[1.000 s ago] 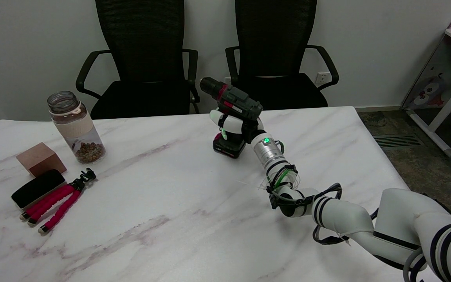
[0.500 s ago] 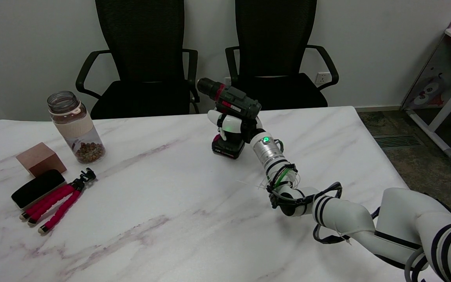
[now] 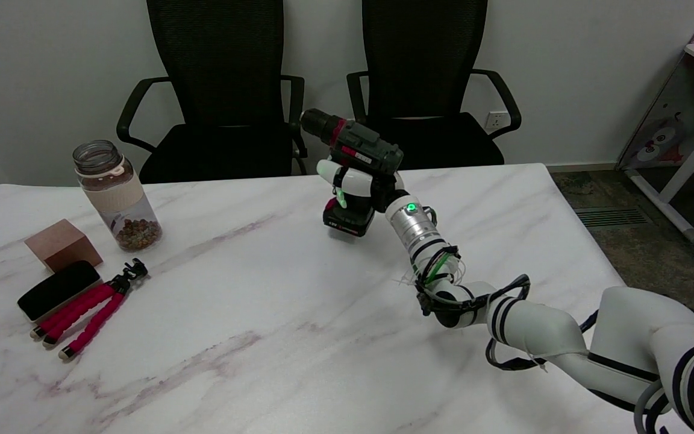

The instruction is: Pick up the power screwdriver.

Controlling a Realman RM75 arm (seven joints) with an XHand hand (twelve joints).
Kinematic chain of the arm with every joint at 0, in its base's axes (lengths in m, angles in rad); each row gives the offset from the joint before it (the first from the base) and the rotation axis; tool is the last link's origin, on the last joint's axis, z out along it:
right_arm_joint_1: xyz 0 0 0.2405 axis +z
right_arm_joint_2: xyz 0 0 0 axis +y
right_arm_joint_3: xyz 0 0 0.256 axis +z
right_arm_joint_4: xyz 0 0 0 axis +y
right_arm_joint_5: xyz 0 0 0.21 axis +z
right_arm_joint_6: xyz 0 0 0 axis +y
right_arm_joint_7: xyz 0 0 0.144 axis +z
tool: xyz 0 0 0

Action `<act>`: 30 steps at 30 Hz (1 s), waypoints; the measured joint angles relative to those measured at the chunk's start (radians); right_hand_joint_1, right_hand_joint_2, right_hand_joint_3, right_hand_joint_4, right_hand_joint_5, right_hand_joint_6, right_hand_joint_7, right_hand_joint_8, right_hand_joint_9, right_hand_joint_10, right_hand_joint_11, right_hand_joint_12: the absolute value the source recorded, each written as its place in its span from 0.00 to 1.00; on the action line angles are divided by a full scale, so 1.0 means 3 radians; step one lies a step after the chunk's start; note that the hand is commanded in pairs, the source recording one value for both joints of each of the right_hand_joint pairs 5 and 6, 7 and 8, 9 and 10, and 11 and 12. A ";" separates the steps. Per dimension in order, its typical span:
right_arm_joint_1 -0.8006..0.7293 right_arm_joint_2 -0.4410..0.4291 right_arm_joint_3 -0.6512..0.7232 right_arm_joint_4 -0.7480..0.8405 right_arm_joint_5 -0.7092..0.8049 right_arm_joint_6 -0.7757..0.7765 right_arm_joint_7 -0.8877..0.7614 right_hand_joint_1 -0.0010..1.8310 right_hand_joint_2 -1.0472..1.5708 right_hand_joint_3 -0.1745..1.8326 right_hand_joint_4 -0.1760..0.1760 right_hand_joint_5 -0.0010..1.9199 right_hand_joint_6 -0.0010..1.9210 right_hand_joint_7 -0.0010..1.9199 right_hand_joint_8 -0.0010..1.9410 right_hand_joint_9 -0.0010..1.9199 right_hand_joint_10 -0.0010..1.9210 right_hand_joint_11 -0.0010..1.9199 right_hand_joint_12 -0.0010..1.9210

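Dark green-and-black power screwdriver with red collar (image 3: 352,144) held just above white marbled table (image 3: 250,313), chuck pointing upper left, handle wrapped by fingers of black-and-white right hand (image 3: 360,185), white forearm stretched in diagonally from lower right, wrist angled up.

Glossy veined marble table (image 3: 250,313), matt plastic power screwdriver (image 3: 362,147), clear glass jar (image 3: 117,196), wooden block (image 3: 61,244).

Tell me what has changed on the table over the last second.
The robot hand, gripping the power screwdriver throughout, has raised it slightly up and to the picture's left; its base now looks clear of the table. The jar, wooden block and tripod stayed put.
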 measured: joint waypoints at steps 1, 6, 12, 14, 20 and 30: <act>-0.0002 0.0010 0.0000 -0.0020 0.0000 0.0000 -0.0001 0.48 0.71 0.45 1.00 1.00 1.00 1.00 0.99 0.98 0.98 1.00 1.00; -0.0007 0.0061 -0.0004 -0.0123 -0.0001 0.0000 -0.0006 0.47 0.68 0.48 1.00 1.00 1.00 1.00 0.99 0.99 0.99 1.00 1.00; -0.0005 0.0125 -0.0008 -0.0246 -0.0003 0.0006 -0.0010 0.44 0.49 0.41 1.00 1.00 1.00 1.00 0.99 1.00 1.00 1.00 1.00; 0.0005 0.0145 -0.0009 -0.0281 -0.0003 0.0019 -0.0015 0.43 0.45 0.36 1.00 1.00 1.00 1.00 0.99 1.00 1.00 1.00 1.00; 0.0062 0.0212 -0.0010 -0.0404 -0.0009 0.0070 -0.0058 0.41 0.41 0.31 1.00 1.00 1.00 1.00 0.99 1.00 1.00 1.00 1.00; 0.0192 0.0306 -0.0013 -0.0585 -0.0031 0.0194 -0.0168 0.46 0.54 0.30 1.00 1.00 1.00 1.00 0.99 1.00 1.00 1.00 1.00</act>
